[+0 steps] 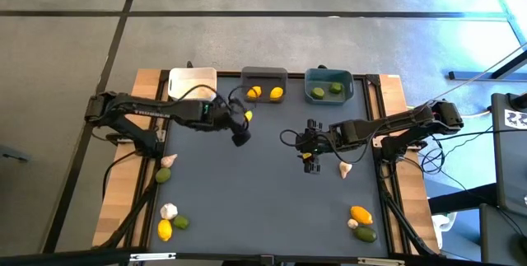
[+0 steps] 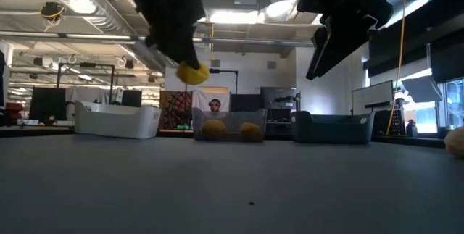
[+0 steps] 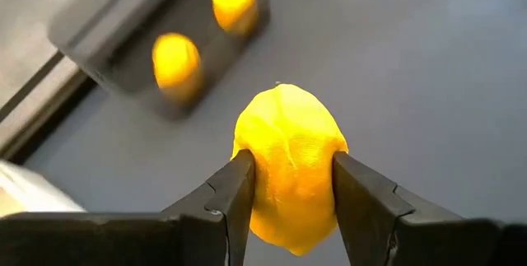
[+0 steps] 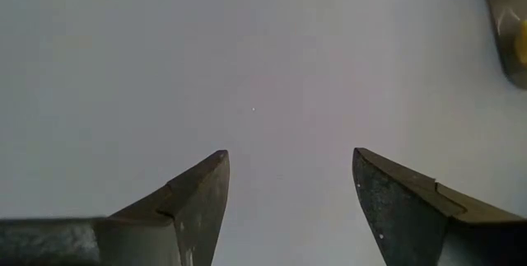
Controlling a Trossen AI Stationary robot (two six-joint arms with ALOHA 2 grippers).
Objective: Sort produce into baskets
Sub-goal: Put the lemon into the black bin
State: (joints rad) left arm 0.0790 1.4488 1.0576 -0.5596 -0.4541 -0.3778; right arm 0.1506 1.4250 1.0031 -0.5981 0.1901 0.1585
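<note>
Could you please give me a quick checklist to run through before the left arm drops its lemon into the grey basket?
1. Grip: the left gripper is closed on the lemon, one finger on each side. Ok.
2. Target: the dark grey basket already holds two lemons, so it matches. Ok.
3. Room in the basket: bare floor shows beside the two lemons. Ok.
4. Position: in the high view the held lemon is near the basket's front left corner, not yet over it. Not ok.
5. Height above the basket's rim: the low view shows the lemon above it. Ok.
6. Right gripper: open, empty, over mid-table, away from the basket. Ok.
</note>
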